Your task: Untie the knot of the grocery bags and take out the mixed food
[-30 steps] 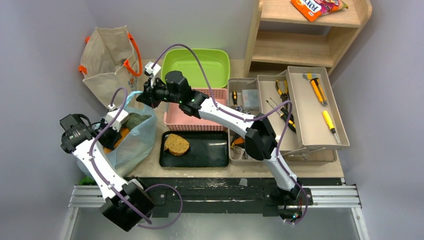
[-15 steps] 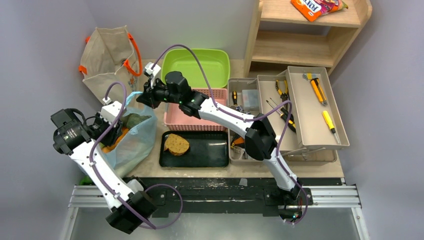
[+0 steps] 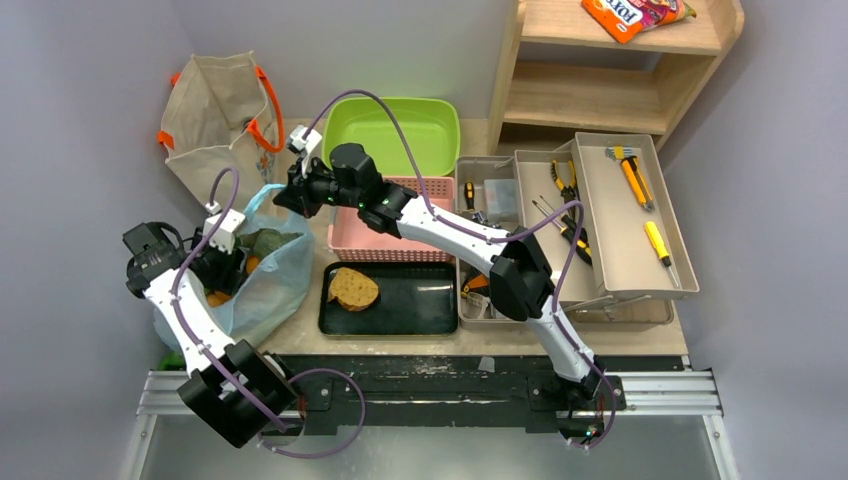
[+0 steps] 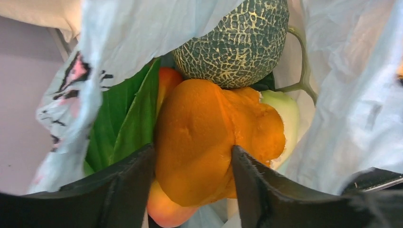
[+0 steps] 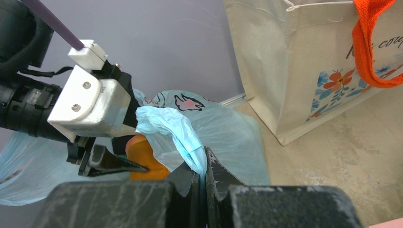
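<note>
Blue bag [image 4: 342, 95], one melon [image 4: 233, 42], one pastry [image 4: 209, 137]

**Even Overhead Light, Blur Close to the Lenses**

The top view was bright and evenly lit from above, with only faint, soft shadows on the worktop [image 3: 400, 345] and a dull sheen on the black tray [image 3: 420, 300]. In the left wrist view the melon [image 4: 233, 42] was sharp, the left fingers [image 4: 128, 190] closest to the lens were dark and blurred, and the light-blue bag [image 4: 157, 23] looked washed out. In the right wrist view the right fingers [image 5: 216, 175] were a grainy blur, while the canvas tote [image 5: 294, 71] was crisp.
</note>
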`<state>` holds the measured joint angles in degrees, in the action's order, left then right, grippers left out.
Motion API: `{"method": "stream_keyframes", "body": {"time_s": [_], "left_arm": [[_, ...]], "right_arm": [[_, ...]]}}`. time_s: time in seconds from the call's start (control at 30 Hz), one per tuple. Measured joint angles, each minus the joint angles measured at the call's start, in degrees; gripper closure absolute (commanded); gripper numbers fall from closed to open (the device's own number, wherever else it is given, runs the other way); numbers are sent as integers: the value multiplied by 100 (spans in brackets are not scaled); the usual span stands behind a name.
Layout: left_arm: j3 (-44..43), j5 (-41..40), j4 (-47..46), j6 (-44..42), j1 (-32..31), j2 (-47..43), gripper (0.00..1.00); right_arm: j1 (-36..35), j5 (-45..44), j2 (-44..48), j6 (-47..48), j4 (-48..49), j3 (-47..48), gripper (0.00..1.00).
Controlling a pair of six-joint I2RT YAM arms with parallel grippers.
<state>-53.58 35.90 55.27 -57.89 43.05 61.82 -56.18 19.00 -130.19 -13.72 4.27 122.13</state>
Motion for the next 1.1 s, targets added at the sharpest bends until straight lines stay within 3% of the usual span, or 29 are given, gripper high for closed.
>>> {"method": "stream_keyframes", "body": {"time_s": [0.07, 0.13, 0.43, 0.67, 0.77, 0.83, 0.97, 1.1], "left_arm": [[122, -22, -35, -70, -31, -39, 10], [247, -24, 4, -210, -55, -140, 0], [946, -236, 59, -455, -356, -1010, 1], [916, -542, -511, -109, -376, -603, 17], [868, -586, -588, -72, -376, -245, 18], [868, -601, -627, -74, -376, -111, 27], [868, -640, -632, -61, -382, -107, 64], [800, -667, -409, -63, -385, -343, 94]], "right_arm": [[0, 0, 0, 0, -4, 0, 100], [0, 0, 0, -2, -4, 0, 100], [0, 0, -4, -2, -48, 0, 100], [0, 0, -109, -2, -76, 0, 100], [0, 0, -149, 0, -83, 0, 100], [0, 0, -157, 2, -87, 0, 100], [0, -2, -160, 4, -83, 0, 100], [0, 0, -160, 4, -85, 0, 100]]}}
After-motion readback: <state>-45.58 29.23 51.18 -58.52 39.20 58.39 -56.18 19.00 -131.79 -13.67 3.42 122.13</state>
